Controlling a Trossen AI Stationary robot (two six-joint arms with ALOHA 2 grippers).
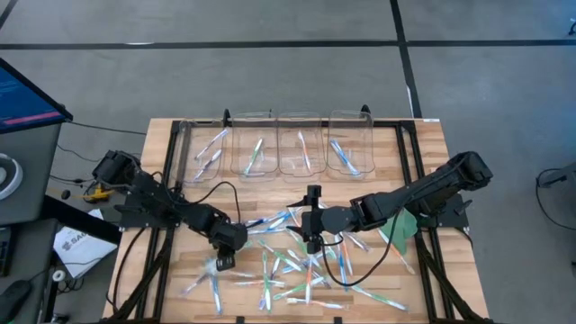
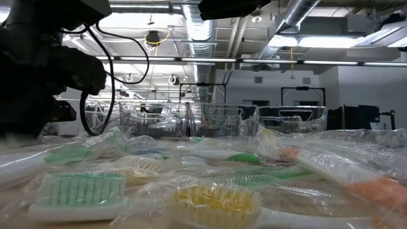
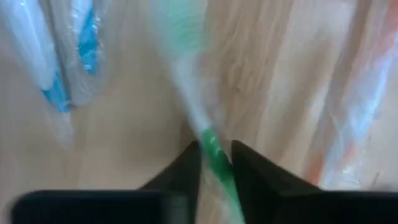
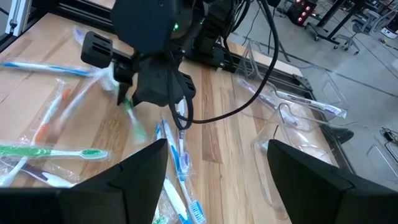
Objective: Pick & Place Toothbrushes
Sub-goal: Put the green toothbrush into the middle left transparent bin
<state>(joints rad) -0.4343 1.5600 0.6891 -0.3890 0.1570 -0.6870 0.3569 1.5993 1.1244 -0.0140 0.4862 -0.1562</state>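
Down at the front of the table (image 1: 162,135), the left gripper (image 3: 216,163) has its fingers pinched on a green toothbrush (image 3: 214,152) by the handle, apparently lifted off the wood (the right wrist view shows it dangling). Around it lies the loose pile of wrapped toothbrushes (image 1: 288,270). The right gripper (image 1: 312,236) hangs over the pile's middle with fingers wide apart and empty, likely waiting its turn. At the far edge stand four clear bins (image 1: 274,142), each holding one or two sorted brushes.
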